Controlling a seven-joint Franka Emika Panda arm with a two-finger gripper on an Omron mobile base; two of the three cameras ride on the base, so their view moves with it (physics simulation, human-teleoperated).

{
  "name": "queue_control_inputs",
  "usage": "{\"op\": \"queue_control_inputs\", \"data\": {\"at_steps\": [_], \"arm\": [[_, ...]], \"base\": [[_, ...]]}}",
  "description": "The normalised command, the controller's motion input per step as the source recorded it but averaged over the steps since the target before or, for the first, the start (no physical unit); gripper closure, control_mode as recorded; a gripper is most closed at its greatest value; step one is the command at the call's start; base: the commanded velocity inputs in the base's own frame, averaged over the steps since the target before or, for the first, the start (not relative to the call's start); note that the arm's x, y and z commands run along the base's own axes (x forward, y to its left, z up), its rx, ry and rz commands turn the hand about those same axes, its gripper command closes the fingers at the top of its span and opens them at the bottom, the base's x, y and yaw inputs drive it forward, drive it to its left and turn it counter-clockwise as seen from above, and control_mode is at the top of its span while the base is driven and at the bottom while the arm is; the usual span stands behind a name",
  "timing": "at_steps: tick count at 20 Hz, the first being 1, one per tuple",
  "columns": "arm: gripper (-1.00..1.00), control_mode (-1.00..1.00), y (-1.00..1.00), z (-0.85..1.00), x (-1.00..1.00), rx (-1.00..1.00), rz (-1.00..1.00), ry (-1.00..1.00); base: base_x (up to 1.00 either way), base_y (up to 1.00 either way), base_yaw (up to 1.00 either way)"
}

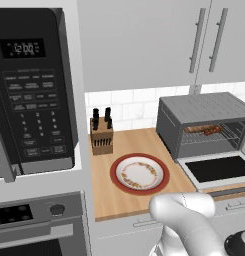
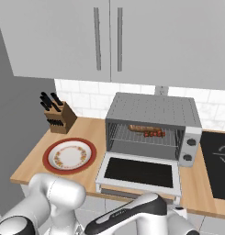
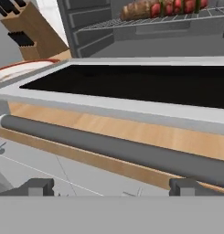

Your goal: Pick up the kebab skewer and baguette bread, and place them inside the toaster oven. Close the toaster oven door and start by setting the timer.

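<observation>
Nearest the hand camera, the two dark fingertips of the gripper (image 3: 112,186) are seen spread wide with nothing between them, just below the long grey handle bar (image 3: 109,148) of the toaster oven door (image 3: 131,84).

The toaster oven (image 2: 153,110), a boxy grey unit with a ribbed top, is set on the wooden counter (image 1: 129,145) to the right of the red-rimmed plate (image 1: 139,174), which is bare. Its door is dropped flat, dark glass up, over the counter edge.

Both foods are judged to be loaded already, so closing the door is taken as the step in hand. The bar should be caught from underneath near its middle and swung up in an arc, so that the door is not twisted.

On the wire rack (image 2: 143,135) the baguette bread (image 2: 138,129), golden-brown and oblong, lies beside the kebab skewer (image 2: 154,133), a thin stick of red-brown chunks. Whether they touch cannot be told.
</observation>
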Motion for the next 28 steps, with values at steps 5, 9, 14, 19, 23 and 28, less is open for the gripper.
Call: {"op": "queue_control_inputs", "data": {"at_steps": [5,9,14,19,23,28], "arm": [[-1.00,-1.00,0.00,-0.27,0.07,0.02,-0.05,0.00],[-1.00,-1.00,0.00,-0.02,0.12,0.07,-0.08,0.00],[-1.00,-1.00,0.00,0.00,0.20,0.06,-0.08,0.00],[-1.00,-1.00,0.00,-0.01,0.15,0.00,-0.05,0.00],[-1.00,-1.00,0.00,-0.10,0.08,0.00,-0.02,-0.02],[-1.00,-1.00,0.00,-0.10,0.09,0.00,-0.02,-0.04]], "base": [[0.00,0.00,0.00],[0.00,0.00,0.00],[0.00,0.00,0.00],[0.00,0.00,0.00],[0.00,0.00,0.00],[0.00,0.00,0.00]]}}
